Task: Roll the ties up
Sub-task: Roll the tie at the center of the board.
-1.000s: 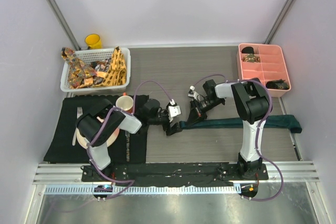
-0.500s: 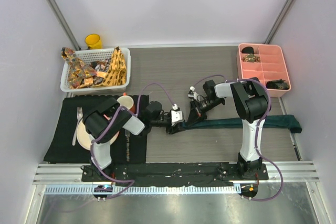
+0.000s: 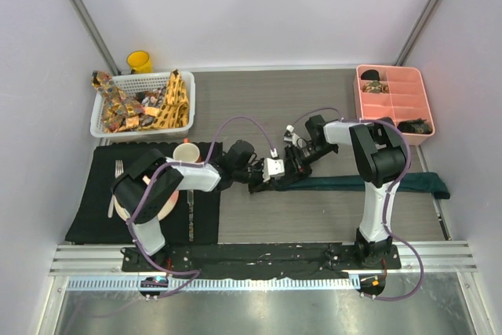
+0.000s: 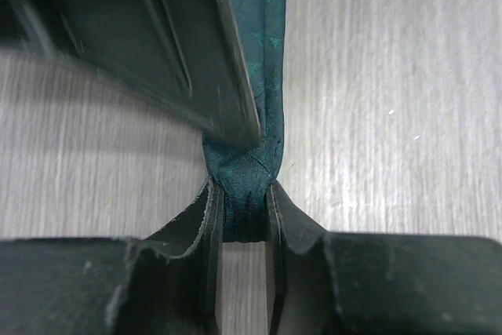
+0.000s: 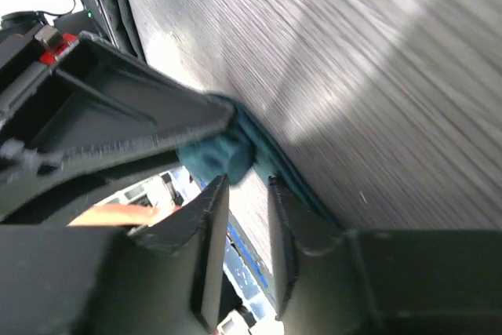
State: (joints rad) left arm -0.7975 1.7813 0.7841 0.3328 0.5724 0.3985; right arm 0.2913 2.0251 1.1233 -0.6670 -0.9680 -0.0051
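Observation:
The dark teal tie lies flat across the table's right half, its left end wound into a small roll. My left gripper is shut on that roll, which is pinched between its fingertips. In the top view the left gripper and the right gripper meet at the tie's left end. My right gripper stands open, with the teal roll just beyond its fingertips and not between them. Yellow-orange and brownish patterned ties lie heaped in the basket.
A white basket and a yellow cup stand at the back left. A pink divided tray is at the back right. A black placemat at the left carries a plate, fork and mug.
My left gripper has closed on the tie's rolled end. The right gripper's jaws have opened off the roll.

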